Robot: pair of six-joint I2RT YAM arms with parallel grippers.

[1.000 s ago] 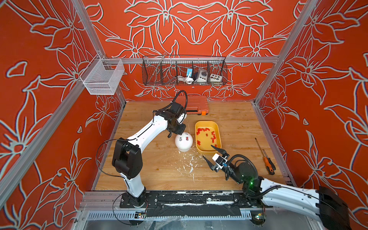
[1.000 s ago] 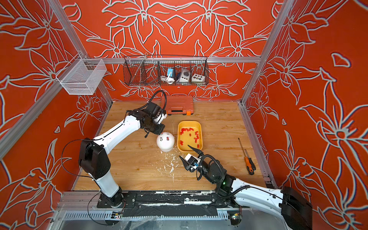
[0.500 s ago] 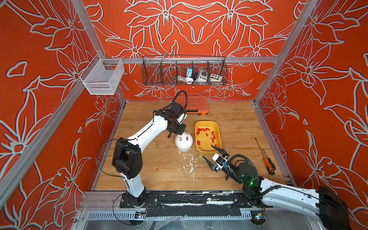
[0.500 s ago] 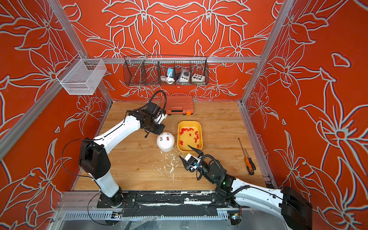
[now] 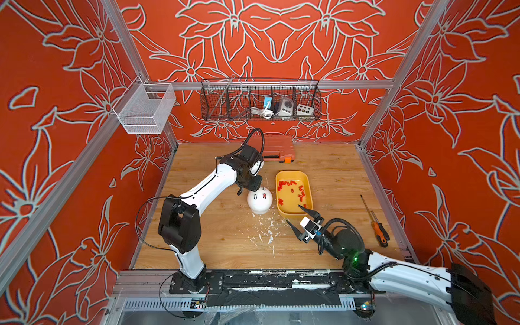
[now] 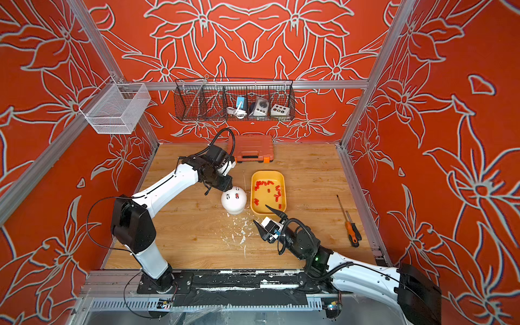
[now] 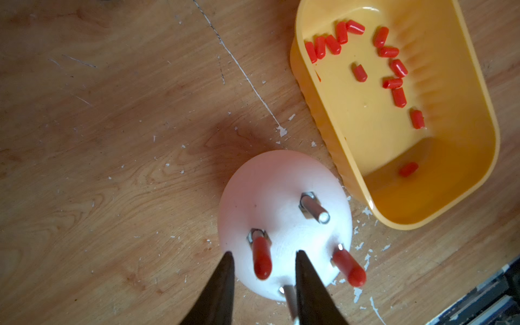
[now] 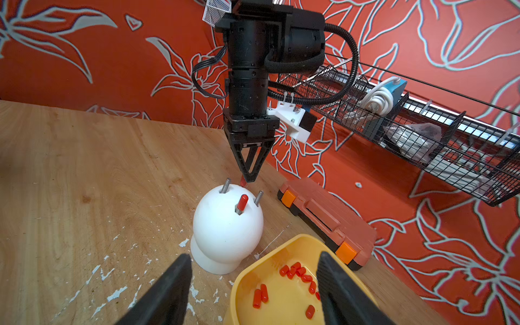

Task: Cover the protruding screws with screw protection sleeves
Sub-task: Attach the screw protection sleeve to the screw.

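Partly, one bare screw (image 7: 289,294) hides behind the left pincer (image 7: 263,252).

The left arm (image 5: 208,184) and right arm (image 5: 408,277) are white tubes with chunky black joints (image 5: 180,222). A ribbed black cable (image 8: 356,59) loops off the left one. A small green light (image 5: 355,257) glows on the right one. The left gripper (image 7: 264,252) has black pointy fingers (image 7: 219,289).

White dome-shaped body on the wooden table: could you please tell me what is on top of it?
Four thin grey metal screws stand on it: two wear red tubular plastic sleeves, two are bare. A black finger of the left gripper hides part of one bare screw.
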